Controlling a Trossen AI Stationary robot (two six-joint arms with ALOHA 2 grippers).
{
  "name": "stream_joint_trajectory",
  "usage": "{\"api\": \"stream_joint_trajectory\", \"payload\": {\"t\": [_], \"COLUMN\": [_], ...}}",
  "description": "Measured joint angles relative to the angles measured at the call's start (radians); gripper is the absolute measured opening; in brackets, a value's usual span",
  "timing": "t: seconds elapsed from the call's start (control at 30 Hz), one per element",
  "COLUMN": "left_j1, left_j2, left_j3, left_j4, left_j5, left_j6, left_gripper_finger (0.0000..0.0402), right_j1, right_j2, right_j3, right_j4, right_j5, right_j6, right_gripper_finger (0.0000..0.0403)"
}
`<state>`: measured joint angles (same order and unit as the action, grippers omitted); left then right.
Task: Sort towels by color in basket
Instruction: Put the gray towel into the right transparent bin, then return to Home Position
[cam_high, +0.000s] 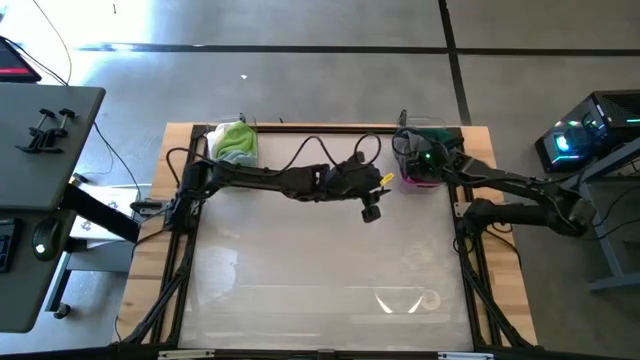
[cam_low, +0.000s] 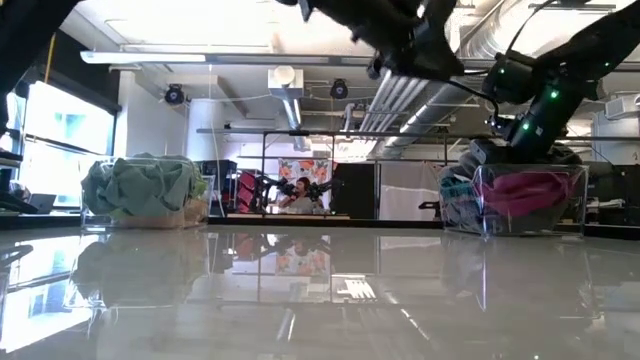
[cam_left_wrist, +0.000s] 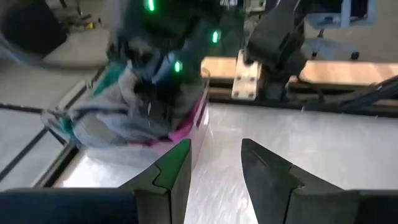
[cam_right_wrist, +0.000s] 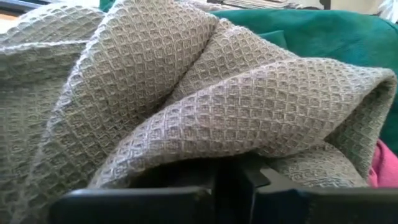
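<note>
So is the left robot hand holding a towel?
No, the left gripper hangs open and empty above the bare table.

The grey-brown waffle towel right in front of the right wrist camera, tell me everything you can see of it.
The grey-brown waffle-weave towel is a soft cloth with a raised grid of small squares, crumpled into thick rounded folds. It lies on top of the pile in the clear basket at the table's far right corner, against a dark green towel behind it, with a magenta towel showing at one side. The right gripper sits shut at its lower edge; whether the fingers pinch any cloth is unclear.
</note>
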<state>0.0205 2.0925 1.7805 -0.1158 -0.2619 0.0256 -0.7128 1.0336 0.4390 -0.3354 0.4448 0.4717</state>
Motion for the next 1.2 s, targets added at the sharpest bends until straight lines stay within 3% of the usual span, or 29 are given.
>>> {"api": "stream_joint_trajectory", "payload": {"t": [0.23,0.43,0.6,0.77,1.03,1.2], "left_j1": [-0.021,-0.021,-0.018,-0.001,0.028,0.019], "left_j2": [-0.091,-0.236,-0.447,-0.719,-1.102,-1.279], "left_j3": [0.0,-0.05,-0.279,-0.586,-1.004,-1.135], "left_j4": [-0.081,-0.26,-0.176,0.021,0.232,0.239], "left_j5": [0.0,-0.018,-0.003,-0.01,-0.013,-0.009], "left_j6": [0.039,0.017,-0.016,-0.043,-0.153,-0.19], "left_gripper_finger": [0.0126,0.0126,0.0126,0.0126,0.0126,0.0126], "right_j1": [-0.001,-0.001,-0.001,0.002,0.037,0.059], "right_j2": [-0.02,-0.108,-0.25,-0.442,-0.743,-0.884], "right_j3": [0.029,0.173,0.304,0.358,0.308,0.302], "right_j4": [-0.049,-0.252,-0.352,-0.366,-0.416,-0.381], "right_j5": [-0.02,-0.108,-0.11,-0.152,-0.354,-0.599], "right_j6": [-0.042,-0.112,-0.155,-0.189,-0.139,-0.122], "right_gripper_finger": [0.0042,0.0121,0.0177,0.0188,0.0188,0.017]}}
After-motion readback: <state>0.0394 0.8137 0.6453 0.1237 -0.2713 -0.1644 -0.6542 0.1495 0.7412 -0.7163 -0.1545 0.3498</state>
